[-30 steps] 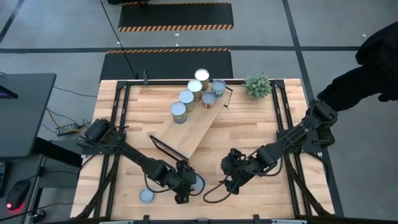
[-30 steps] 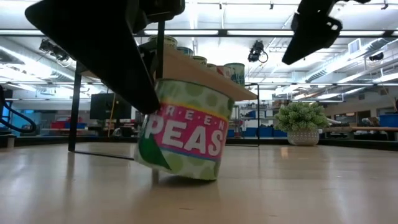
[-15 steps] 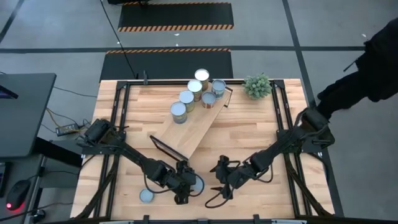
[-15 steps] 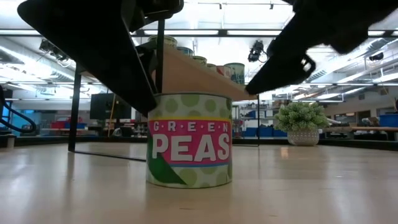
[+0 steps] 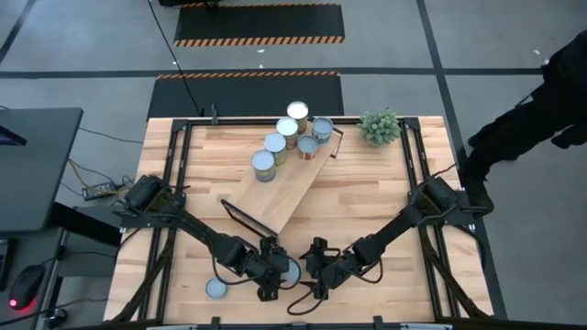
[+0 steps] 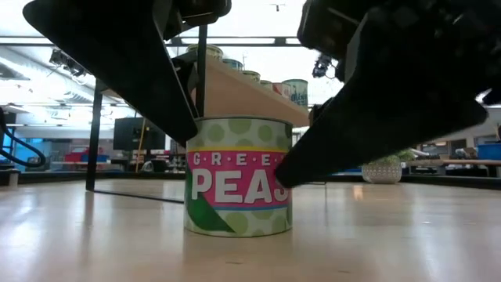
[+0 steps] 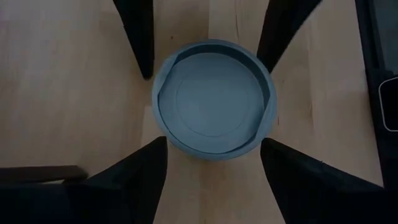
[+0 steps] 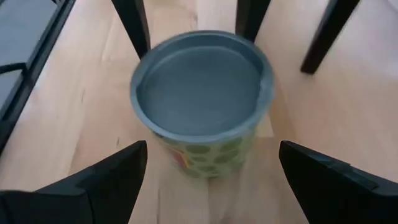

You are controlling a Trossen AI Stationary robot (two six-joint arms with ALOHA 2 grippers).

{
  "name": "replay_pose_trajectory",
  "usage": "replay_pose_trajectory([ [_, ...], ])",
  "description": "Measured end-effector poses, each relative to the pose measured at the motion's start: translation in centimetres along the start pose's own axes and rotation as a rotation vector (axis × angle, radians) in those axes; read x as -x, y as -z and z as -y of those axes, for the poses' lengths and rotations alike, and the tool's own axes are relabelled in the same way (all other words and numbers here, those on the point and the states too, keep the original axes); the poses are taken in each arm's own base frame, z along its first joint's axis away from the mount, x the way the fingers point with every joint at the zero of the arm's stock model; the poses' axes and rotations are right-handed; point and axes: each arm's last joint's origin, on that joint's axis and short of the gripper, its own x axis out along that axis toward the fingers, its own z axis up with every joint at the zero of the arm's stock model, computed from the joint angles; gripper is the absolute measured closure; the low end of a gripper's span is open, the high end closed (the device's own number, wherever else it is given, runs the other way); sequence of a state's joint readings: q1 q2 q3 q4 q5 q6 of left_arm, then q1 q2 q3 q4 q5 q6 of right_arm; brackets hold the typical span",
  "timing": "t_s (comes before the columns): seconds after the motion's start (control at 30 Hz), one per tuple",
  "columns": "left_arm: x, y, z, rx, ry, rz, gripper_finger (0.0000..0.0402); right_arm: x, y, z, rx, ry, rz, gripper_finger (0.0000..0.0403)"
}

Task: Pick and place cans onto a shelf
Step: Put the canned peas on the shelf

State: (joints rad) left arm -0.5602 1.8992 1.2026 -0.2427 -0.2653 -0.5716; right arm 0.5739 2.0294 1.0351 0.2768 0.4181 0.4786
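Note:
A green-peas can (image 6: 239, 188) with a grey top (image 7: 211, 99) stands upright on its base on the table near the front edge. My left gripper (image 5: 278, 274) is open, with one finger on either side of the can. My right gripper (image 5: 315, 266) is open just to the can's right, its fingers (image 8: 118, 168) spread wider than the can and apart from it. Another can (image 5: 216, 289) stands at the front left. The shelf (image 5: 284, 183) lies slantwise at mid-table, with several cans (image 5: 275, 144) on its far end. My left gripper's fingertips (image 7: 163, 142) stand close against the can's side, below its rim, coming from above. I cannot tell whether they touch it. The can stands on the table on its own base.
A small potted plant (image 5: 380, 126) stands at the far right of the table. A person in dark clothes (image 5: 541, 101) stands beyond the table's right edge. The shelf's black frame leg (image 5: 240, 215) lies just behind my left gripper.
The peas can was tilted by my left gripper a second ago and now stands upright on the table. My right gripper has moved toward the table's left and down, until its open fingers are next to the can.

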Motion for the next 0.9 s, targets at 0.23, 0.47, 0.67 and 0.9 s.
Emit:
replay_pose_trajectory([
  [0.23, 0.0, -0.1, 0.2, 0.022, 0.011, 0.017, 0.0138, -0.4, -0.9, 0.0, -0.028, -0.025, 0.059, 0.0035],
  [0.47, 0.0, -0.3, 0.3, 0.028, 0.018, 0.038, 0.0144, -0.7, -1.2, 0.7, -0.026, -0.027, 0.051, 0.0059],
  [0.67, 0.1, -0.3, 0.4, 0.028, 0.027, 0.033, 0.0152, -0.8, -1.4, 0.8, 0.013, -0.085, 0.044, 0.0099],
  [0.9, 1.6, -0.6, 0.6, 0.025, 0.044, 0.044, 0.0152, -0.4, -1.8, 0.8, 0.039, -0.098, 0.041, 0.0112],
])
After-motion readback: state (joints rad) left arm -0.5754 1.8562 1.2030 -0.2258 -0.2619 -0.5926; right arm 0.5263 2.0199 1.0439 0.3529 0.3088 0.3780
